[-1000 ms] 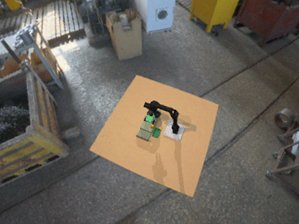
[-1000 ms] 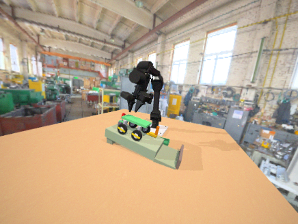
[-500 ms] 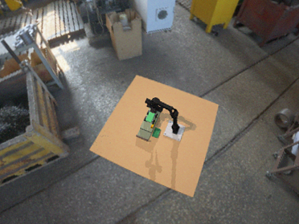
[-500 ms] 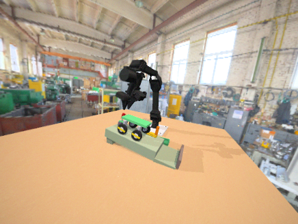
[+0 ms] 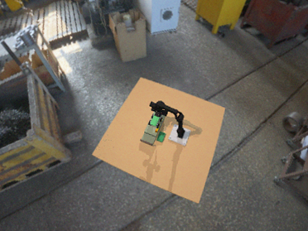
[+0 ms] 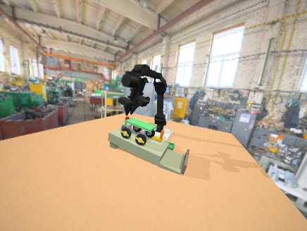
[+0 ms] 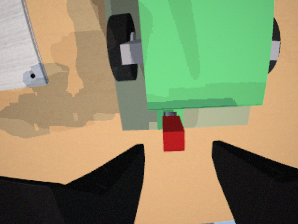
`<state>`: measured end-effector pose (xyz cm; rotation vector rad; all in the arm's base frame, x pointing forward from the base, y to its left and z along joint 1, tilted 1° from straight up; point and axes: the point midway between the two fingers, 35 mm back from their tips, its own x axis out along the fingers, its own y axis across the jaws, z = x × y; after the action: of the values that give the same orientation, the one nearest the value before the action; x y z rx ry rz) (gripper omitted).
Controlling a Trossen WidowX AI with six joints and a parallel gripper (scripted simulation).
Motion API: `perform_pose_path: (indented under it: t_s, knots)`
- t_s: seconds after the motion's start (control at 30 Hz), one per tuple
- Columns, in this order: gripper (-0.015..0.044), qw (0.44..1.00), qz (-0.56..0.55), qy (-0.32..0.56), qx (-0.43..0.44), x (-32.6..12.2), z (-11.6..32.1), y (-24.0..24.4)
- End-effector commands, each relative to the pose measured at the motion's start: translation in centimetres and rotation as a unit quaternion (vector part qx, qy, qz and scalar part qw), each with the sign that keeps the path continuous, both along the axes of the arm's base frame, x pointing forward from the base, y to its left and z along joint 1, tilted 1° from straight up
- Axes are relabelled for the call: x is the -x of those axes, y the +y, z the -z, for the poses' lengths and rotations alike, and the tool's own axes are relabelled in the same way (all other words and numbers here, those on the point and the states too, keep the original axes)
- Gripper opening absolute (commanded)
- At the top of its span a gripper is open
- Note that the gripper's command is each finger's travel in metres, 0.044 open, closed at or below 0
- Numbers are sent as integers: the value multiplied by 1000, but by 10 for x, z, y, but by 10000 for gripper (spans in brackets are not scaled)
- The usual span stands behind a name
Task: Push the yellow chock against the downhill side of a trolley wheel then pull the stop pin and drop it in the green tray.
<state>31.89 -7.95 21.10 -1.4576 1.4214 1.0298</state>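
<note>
At the ramp's (image 5: 148,137) (image 6: 141,149) (image 7: 134,107) uphill end, jaws (image 6: 129,113) are hovering part-open, holding nothing. Red-headed stop pin (image 6: 127,118) (image 7: 173,134) is sitting just beyond the fingertips, at the trolley's (image 5: 155,121) (image 6: 141,124) (image 7: 207,55) end. Chock (image 5: 156,130) (image 6: 162,135) is standing by a downhill wheel; contact unclear. Pin is looking light, stiff, maybe slick: best gripping the red head by its flat sides, pulling straight. Trolley is probably rolling freely if nudged. Green tray (image 5: 161,136) (image 6: 171,145) is waiting beside the ramp.
</note>
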Motion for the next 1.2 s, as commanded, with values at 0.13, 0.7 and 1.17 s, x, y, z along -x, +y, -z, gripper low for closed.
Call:
perform_pose_path:
  t_s: [0.13, 0.7, 1.17]
  knots:
    - [190, 1000, -1, 0, 2, 1, 11, -5]
    - [190, 1000, -1, 0, 2, 0, 29, -11]
    - [190, 1000, -1, 0, 3, 0, 48, -18]
